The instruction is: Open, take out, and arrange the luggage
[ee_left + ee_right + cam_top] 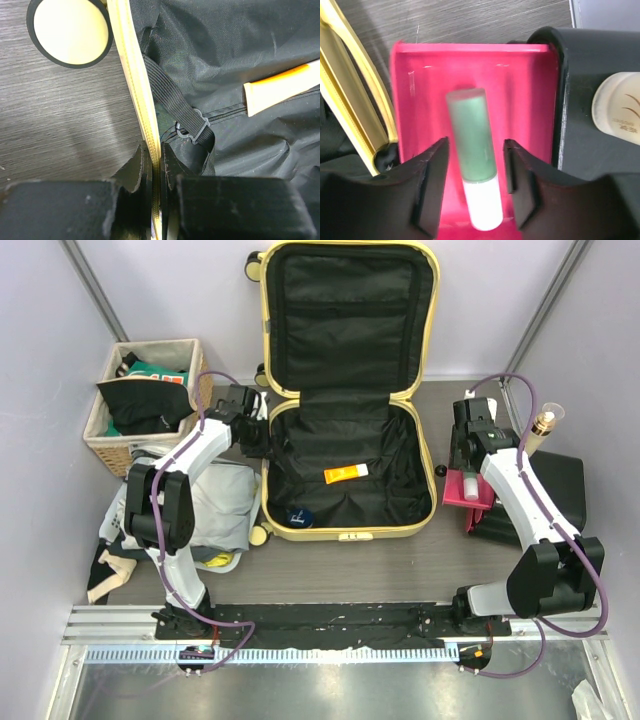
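The pale-yellow luggage [345,532] lies open on the table, its lid [348,315] standing up at the back. Its black lining holds an orange-and-cream tube [345,474] and a small dark round item [303,517]. My left gripper [262,436] is shut on the suitcase's left rim; in the left wrist view the jaws [156,167] pinch the yellow zipper edge [137,95], with a caster wheel [70,30] beyond. My right gripper [476,152] is open over a pink tray [530,100], its fingers on either side of a green-and-white tube [470,130] without touching it.
A wicker basket [110,445] with dark clothes stands at the back left. Pale clothing [220,510] lies left of the suitcase. A black hard case [560,485] and a cream bottle [543,425] sit at the right, next to the pink tray [466,488].
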